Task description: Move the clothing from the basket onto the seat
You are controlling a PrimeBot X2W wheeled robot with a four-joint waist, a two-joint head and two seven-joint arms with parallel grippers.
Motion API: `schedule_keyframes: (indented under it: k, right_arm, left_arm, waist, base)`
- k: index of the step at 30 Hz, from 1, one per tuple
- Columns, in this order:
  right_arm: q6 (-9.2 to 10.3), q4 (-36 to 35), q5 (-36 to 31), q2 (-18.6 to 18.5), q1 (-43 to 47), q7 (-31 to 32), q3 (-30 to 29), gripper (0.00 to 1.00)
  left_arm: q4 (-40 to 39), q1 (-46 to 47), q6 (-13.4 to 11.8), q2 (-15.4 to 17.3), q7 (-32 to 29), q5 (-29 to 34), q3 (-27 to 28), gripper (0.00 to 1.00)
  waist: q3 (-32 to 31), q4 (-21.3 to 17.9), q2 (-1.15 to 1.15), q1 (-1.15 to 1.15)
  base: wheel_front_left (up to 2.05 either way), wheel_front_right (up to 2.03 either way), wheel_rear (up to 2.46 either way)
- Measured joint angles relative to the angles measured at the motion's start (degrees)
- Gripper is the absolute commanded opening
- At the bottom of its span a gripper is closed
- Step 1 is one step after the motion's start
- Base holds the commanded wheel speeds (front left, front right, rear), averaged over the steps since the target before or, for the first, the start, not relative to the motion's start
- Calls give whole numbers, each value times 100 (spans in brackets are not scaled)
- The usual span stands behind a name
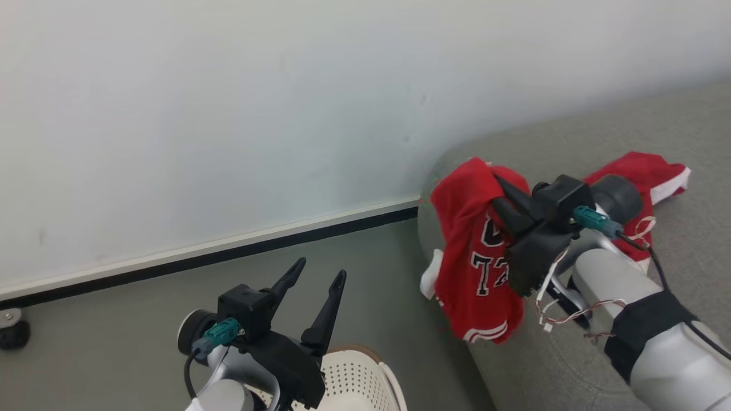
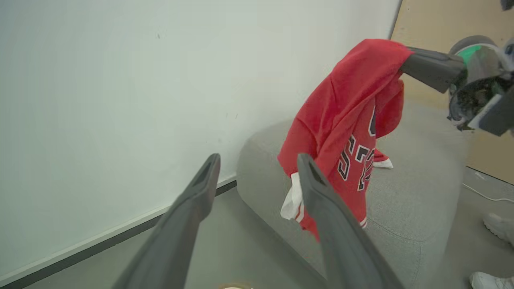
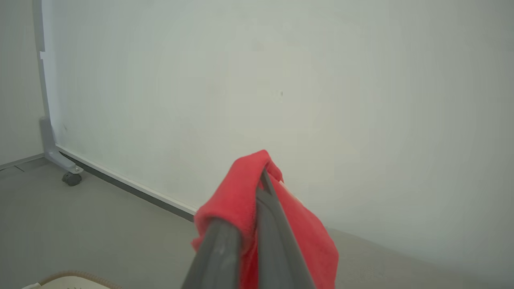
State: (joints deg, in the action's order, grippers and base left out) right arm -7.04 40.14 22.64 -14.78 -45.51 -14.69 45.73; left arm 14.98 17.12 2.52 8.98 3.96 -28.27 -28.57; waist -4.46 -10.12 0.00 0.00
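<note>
**Right gripper** [image 3: 263,176]: two long dark fingers pressed together on a fold of a soft, bright red fabric jersey [image 1: 468,245] with white hem bands and white-and-dark numerals. The jersey hangs limp from this pinch over the rounded end of the seat [image 1: 628,137], a large grey sofa in coarse woven upholstery with a curved seam. Whether the hem rests on the upholstery cannot be told. A scrap of white cloth [image 2: 291,198] dangles at the jersey's lower edge.

**Left gripper** [image 1: 320,269]: fingers spread wide and empty, poised above the basket [image 1: 354,377]. The basket is a cream-white perforated plastic tub with a brown braided-look rim, standing on the grey floor [image 1: 114,342] beside the seat's end.

**Second garment** [image 1: 651,171]: red with white trim, lying crumpled on the seat top, toward its far side.

**Judged progress:** one piece is delivered and one is carried over the seat but not yet released. The basket's interior is mostly hidden, so what remains inside is unknown.
</note>
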Motion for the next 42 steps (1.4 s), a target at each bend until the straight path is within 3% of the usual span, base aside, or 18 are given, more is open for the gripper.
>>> schedule_keyframes:
  k: [9, 16, 23, 29, 35, 42]
  right_arm:
    - [257, -579, -108, -712, 21, 0, -243, 0]
    - [325, -953, -142, -875, -2, 0, -312, 0]
    - [256, -951, -49, -962, -543, 143, -525, 0]
    - [241, -635, -38, -1162, -1653, 361, -886, 0]
    - [268, -148, -53, -1887, -3047, 582, -1457, 0]
    - [452, 140, -56, -2171, -3609, 676, -1734, 0]
  left_arm:
    - [-67, -119, 3, -232, 75, 1, -243, 100]
    - [-222, -179, -23, -275, 130, 9, -313, 100]
    - [-405, -183, -52, -346, 63, 137, -538, 100]
    - [-564, 47, -42, -289, -91, 331, -652, 100]
    - [-802, 249, 58, -80, -291, 463, -761, 100]
    - [-1173, 550, 102, 178, -445, 620, -728, 100]
  waist:
    - [-4, -695, 0, 0]
    - [38, -1271, 0, 0]
    - [300, -1763, 0, 0]
    - [716, -1831, 0, 0]
    - [1281, -1643, 1, 1]
    - [1834, -1324, 1, 1]
  base:
    - [0, 0, 0]
    - [0, 0, 0]
    - [0, 0, 0]
    - [0, 0, 0]
    - [0, 0, 0]
    - [0, 0, 0]
